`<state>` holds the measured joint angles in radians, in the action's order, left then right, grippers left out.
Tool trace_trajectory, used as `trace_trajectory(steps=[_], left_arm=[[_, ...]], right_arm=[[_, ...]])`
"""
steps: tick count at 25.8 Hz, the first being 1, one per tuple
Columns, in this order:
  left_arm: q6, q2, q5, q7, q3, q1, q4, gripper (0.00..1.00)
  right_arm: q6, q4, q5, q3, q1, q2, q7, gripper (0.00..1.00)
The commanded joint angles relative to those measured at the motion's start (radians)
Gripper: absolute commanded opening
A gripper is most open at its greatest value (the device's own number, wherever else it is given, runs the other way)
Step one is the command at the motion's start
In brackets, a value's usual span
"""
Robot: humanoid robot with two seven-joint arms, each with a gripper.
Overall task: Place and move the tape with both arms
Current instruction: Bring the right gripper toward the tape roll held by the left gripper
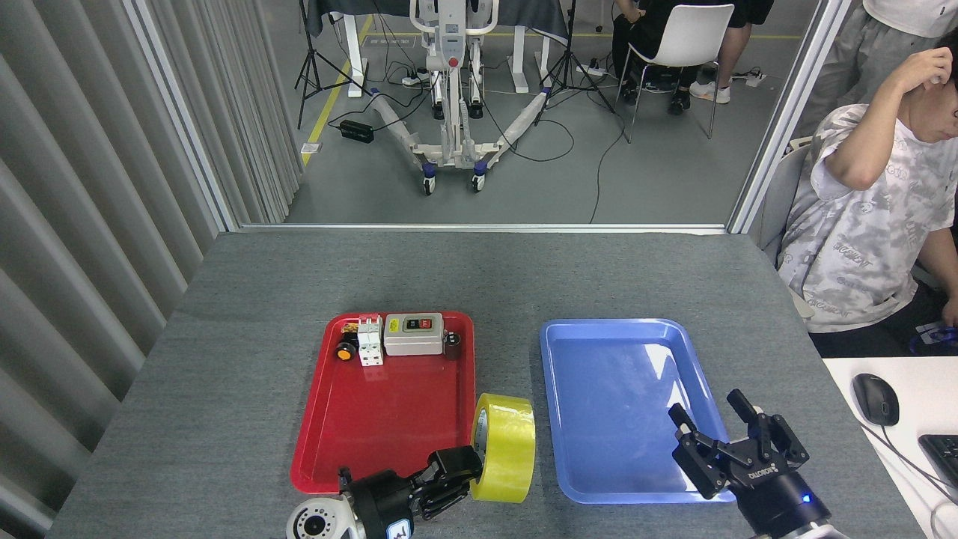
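Tape (pixel 505 449), a yellow roll standing on edge, sits in the gap between the red tray (pixel 374 419) and the blue tray (pixel 621 412), over the grey table (pixel 247 299), with the left gripper (pixel 456 473) closed on its near rim. The right gripper (pixel 730 442) hangs over the blue tray's near right corner with its black fingers (pixel 685 423) spread wide and nothing between them. Small electrical parts (pixel 397 337) line the red tray's far end.

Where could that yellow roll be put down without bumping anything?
The blue tray is bare. The red tray is free in front; a grey switch box and small parts crowd its far edge. The tape, held by the left gripper, fills the gap between trays.
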<state>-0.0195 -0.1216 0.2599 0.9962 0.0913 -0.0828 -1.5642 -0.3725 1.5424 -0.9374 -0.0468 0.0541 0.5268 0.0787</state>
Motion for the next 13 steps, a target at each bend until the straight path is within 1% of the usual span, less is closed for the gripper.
trace_trajectory(steps=[1, 2, 3, 4, 5, 7, 8, 11, 13], left_arm=[[-0.002, 0.0, 0.002, -0.018, 0.012, -0.008, 0.016, 0.06], [0.0, 0.0, 0.002, -0.018, 0.012, -0.008, 0.016, 0.07], [0.003, 0.0, 0.002, -0.016, 0.012, -0.009, 0.016, 0.07], [0.004, 0.0, 0.002, -0.016, 0.012, -0.011, 0.016, 0.07], [0.007, 0.0, 0.001, -0.016, 0.012, -0.011, 0.016, 0.07], [0.01, 0.0, -0.01, -0.008, 0.012, -0.012, 0.013, 0.07], [0.015, 0.0, -0.013, -0.002, 0.012, -0.012, 0.012, 0.07], [0.072, 0.007, -0.057, 0.028, 0.012, -0.009, 0.016, 0.07], [0.113, 0.013, -0.096, 0.048, 0.012, -0.002, 0.016, 0.07]], right_arm=[[-0.184, -0.001, 0.307, -0.067, 0.007, 0.176, -0.017, 1.0], [-0.233, -0.004, 0.381, -0.091, 0.007, 0.216, -0.017, 1.0], [-0.282, -0.008, 0.439, -0.11, 0.006, 0.249, -0.019, 1.0], [-0.327, -0.015, 0.483, -0.122, 0.003, 0.272, -0.022, 1.0], [-0.365, -0.021, 0.503, -0.131, -0.002, 0.286, -0.022, 1.0], [-0.413, -0.041, 0.502, -0.159, -0.008, 0.286, -0.03, 1.0], [-0.413, -0.05, 0.502, -0.179, -0.02, 0.283, -0.059, 1.0], [-0.413, -0.079, 0.502, -0.266, -0.082, 0.266, -0.174, 1.0], [-0.413, -0.11, 0.493, -0.314, -0.132, 0.243, -0.208, 1.0]])
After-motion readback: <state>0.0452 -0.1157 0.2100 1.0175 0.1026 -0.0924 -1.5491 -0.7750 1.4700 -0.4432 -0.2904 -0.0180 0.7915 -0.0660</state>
